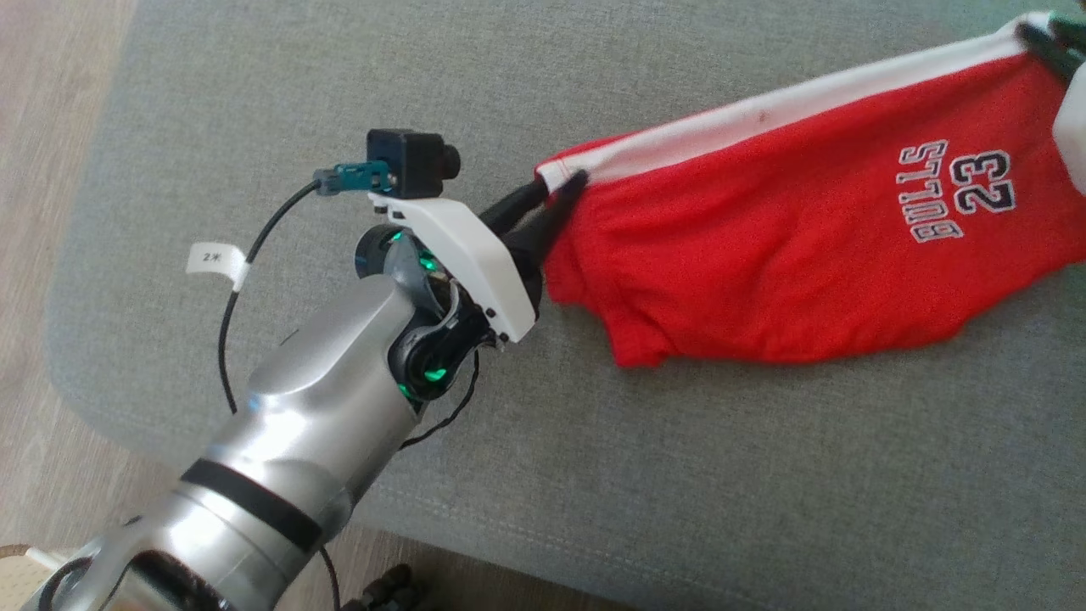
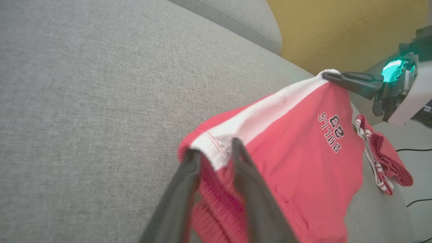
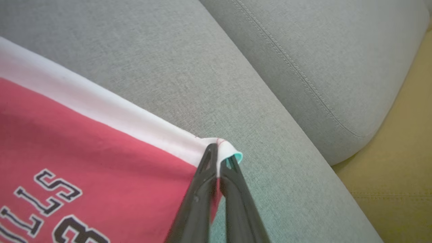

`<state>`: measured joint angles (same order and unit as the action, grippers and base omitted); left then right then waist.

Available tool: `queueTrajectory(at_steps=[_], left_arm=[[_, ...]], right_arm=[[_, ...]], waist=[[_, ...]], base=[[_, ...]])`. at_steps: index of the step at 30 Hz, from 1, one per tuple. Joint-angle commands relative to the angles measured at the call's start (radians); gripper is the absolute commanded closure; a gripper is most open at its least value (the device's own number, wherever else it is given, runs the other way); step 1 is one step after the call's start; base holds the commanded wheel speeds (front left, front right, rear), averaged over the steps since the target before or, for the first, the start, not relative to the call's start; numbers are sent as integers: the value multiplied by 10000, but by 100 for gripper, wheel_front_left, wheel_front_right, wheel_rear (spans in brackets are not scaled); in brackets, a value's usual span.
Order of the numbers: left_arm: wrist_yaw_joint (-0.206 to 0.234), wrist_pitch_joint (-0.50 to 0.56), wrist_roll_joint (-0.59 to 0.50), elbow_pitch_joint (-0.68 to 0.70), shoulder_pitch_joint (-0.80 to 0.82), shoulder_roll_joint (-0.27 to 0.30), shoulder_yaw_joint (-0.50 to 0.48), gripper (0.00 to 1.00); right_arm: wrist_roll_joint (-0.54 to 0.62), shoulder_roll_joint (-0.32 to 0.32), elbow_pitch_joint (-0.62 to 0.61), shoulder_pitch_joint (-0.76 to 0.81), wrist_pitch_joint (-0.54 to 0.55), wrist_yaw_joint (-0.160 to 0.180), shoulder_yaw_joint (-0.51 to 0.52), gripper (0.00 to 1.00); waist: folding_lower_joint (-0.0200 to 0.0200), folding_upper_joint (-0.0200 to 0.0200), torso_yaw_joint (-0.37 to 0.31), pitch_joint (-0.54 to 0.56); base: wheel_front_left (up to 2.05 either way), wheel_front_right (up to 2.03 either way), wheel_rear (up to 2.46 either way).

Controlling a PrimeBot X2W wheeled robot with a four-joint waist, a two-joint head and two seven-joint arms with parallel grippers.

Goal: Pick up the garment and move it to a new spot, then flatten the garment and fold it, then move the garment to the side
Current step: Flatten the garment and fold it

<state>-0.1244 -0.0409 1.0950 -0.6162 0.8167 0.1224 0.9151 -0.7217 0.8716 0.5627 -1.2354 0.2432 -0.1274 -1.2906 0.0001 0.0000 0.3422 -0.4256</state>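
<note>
The garment [image 1: 806, 246] is a red pair of shorts with a white band and a "BULLS 23" print, stretched over the grey couch seat [image 1: 679, 475]. My left gripper [image 1: 562, 185] is at its left corner. In the left wrist view its fingers [image 2: 236, 152] stand apart, with the white hem of the garment [image 2: 287, 152] lying between them, so my left gripper [image 2: 214, 150] is open. My right gripper [image 3: 221, 153] is shut on the far white corner of the garment [image 3: 84, 135], holding that corner up. That right gripper [image 2: 329, 76] also appears across the cloth in the left wrist view.
A second red cloth with striped trim [image 2: 384, 162] lies beyond the shorts. The couch's back cushion [image 3: 320, 50] runs behind the seat, with yellow upholstery [image 2: 337, 27] past it. Wooden floor [image 1: 42, 170] borders the seat's left edge. A black cable [image 1: 233, 339] loops off my left arm.
</note>
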Motion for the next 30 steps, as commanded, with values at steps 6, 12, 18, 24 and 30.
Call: queueTrajectory(at_steps=[6, 12, 18, 24, 30], left_arm=[[-62, -358, 96, -318, 534, 106, -182, 0], [-62, -816, 357, -773, 286, 366, -219, 0], [71, -1505, 519, -1101, -56, 850, -678, 0], [705, -2165, 136, -673, -348, 1367, -1616, 0], [1578, -2204, -1880, 1421, -1627, 1574, -4252, 0]], right_arm=[[-960, -235, 605, 15, -521, -33, 191, 0], [-1178, -917, 1829, 481, -1791, -33, 444, 0], [-1573, -1933, 2803, 1119, -3313, -33, 1356, 0], [-1694, -2735, 3114, 1834, -4811, -33, 2319, 0], [-1338, -3249, 2485, 2830, -5042, -33, 4087, 0]], waist=[[-1, 0, -51, 93], [-1, 0, -410, 826], [-1, 0, -938, 1716], [-1, 0, -1418, 2569], [-1, 0, -1944, 3196]], base=[[0, 0, 0], [0, 0, 0], [0, 0, 0], [0, 0, 0], [0, 0, 0]])
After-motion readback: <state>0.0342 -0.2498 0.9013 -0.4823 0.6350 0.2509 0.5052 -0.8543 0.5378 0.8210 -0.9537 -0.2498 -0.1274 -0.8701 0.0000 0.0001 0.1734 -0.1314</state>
